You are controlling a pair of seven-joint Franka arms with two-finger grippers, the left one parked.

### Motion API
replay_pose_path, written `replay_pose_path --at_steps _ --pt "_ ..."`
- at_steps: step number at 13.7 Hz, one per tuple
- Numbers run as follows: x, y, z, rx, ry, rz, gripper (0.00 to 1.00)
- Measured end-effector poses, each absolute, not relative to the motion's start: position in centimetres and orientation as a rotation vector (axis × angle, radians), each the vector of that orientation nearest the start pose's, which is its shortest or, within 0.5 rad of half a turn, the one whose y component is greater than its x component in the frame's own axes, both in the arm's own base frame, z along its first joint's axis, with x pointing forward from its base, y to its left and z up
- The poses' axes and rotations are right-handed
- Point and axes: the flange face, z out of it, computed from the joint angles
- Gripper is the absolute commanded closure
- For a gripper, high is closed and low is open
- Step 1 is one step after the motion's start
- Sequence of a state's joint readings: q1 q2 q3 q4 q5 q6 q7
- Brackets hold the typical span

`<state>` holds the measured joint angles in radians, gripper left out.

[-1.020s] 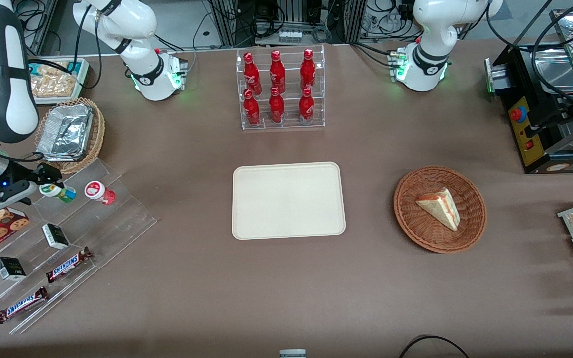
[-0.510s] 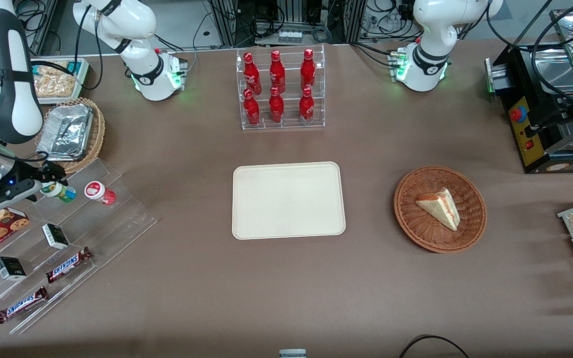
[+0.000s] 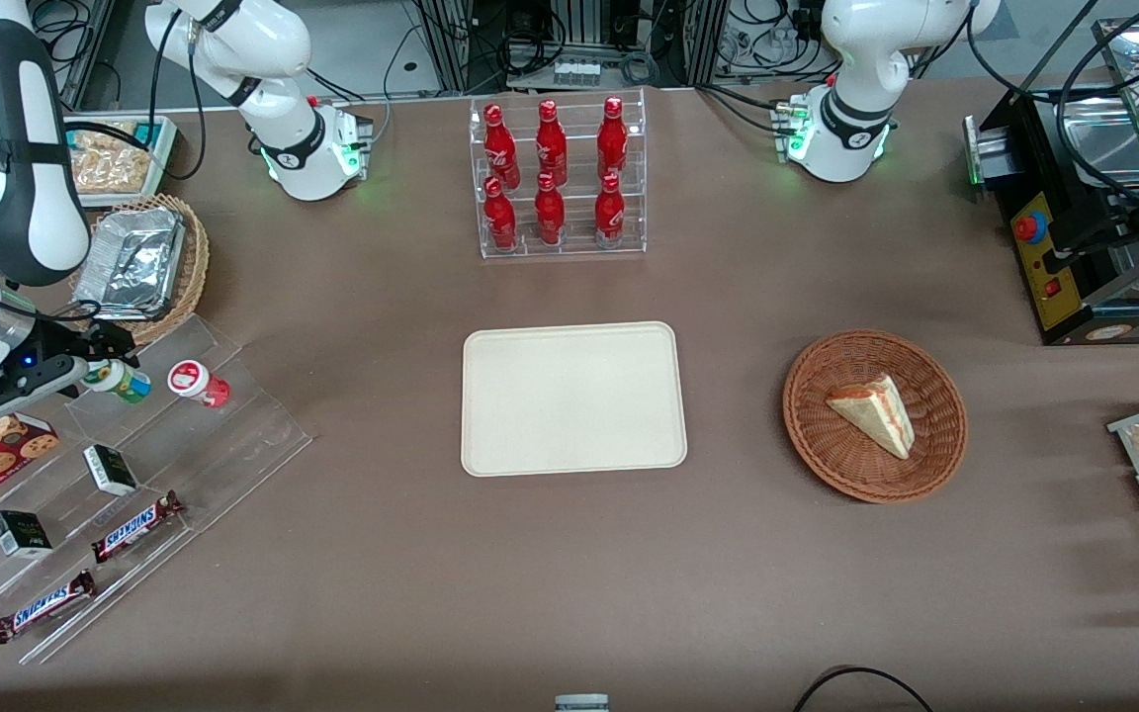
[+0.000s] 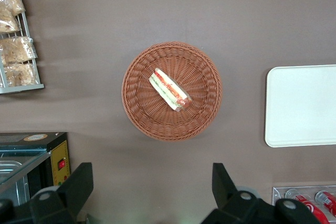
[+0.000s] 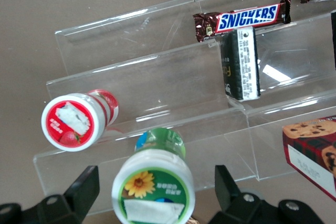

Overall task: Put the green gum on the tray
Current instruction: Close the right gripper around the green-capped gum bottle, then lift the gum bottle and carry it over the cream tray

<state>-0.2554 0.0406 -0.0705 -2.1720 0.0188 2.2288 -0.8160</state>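
On the clear stepped rack [image 3: 134, 445], the green gum [image 3: 118, 380] lies tilted, white lid toward the wrist camera, between the tool's [image 5: 152, 195] spread fingers [image 5: 79, 187]. The tray [image 3: 572, 398] sits at three o'clock, mid-desk. Fingertips are in view; contact unclear.

A brown table [image 3: 569, 583] fills almost the whole front view, evenly lit with soft shadows pooling along its bottom edge and a black cable [image 3: 861, 684] curling in at the lower right. Along the top of the frame, past the table's edge, there's grey floor [image 3: 362, 44] and a metal rack [image 3: 579, 40] hung with tangled black cables. At the upper right a black machine [image 3: 1074, 237] with a red button and a yellow panel sits on the table.
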Motion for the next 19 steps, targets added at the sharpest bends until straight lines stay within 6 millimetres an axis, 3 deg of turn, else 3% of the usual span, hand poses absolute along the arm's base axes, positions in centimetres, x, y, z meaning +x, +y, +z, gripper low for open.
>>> replay_pose_path --at_steps 2,3,4,5,6,14,16,19 --pt "51.2 -17.5 37.5 -3.051 -0.739 -0.029 0.06" --pt "51.2 -17.5 37.5 -3.051 -0.739 -0.029 0.14" --pt "51.2 -17.5 37.5 -3.051 -0.739 -0.029 0.31" --pt "51.2 -17.5 37.5 -3.051 -0.739 -0.028 0.70" --pt "51.2 -17.5 37.5 -3.051 -0.739 -0.028 0.98" --pt "51.8 -17.2 38.4 -3.054 -0.753 -0.050 1.00" --pt "52.7 -16.8 40.3 -3.050 -0.769 -0.055 1.00" --pt "55.0 -15.1 45.5 -3.021 -0.815 -0.067 1.00"
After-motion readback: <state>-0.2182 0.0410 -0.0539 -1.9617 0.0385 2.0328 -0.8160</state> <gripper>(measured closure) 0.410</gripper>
